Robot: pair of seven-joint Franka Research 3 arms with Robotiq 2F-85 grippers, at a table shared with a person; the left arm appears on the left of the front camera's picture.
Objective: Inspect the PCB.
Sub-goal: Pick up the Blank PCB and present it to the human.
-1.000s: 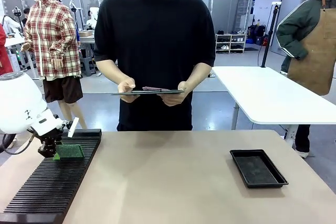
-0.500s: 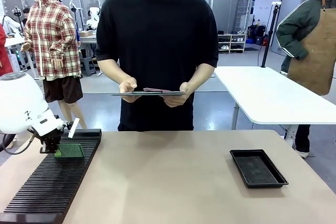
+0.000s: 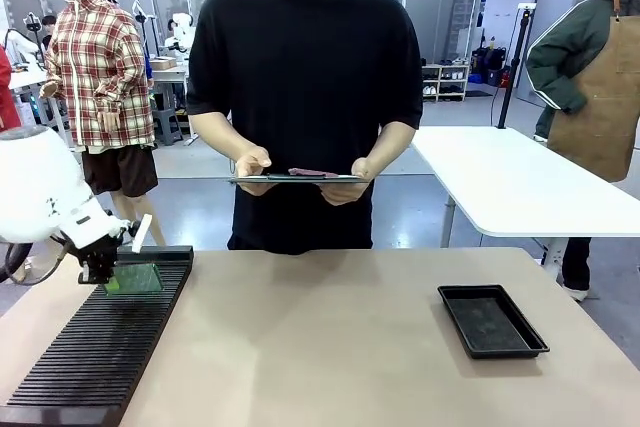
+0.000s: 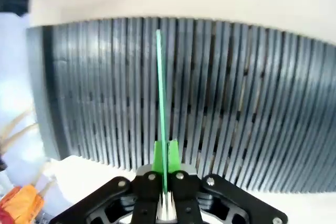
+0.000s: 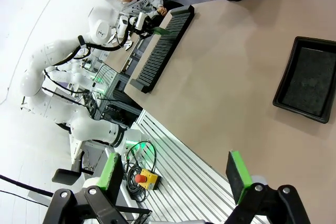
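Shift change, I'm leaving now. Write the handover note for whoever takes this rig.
Left gripper: shut on the PCB, held edge-on over the far end of the slotted rack. I cannot tell whether the board is clear of the slots.
Right gripper: open, holding nothing, up off the table.
The person at the far side holds a clipboard in both hands. A black tray sits on the table's right.
Done: PCB gripped.
Left: the inspection, probably by bringing the board to the person.

The PCB — edge-on at the wrist — hides its face there.
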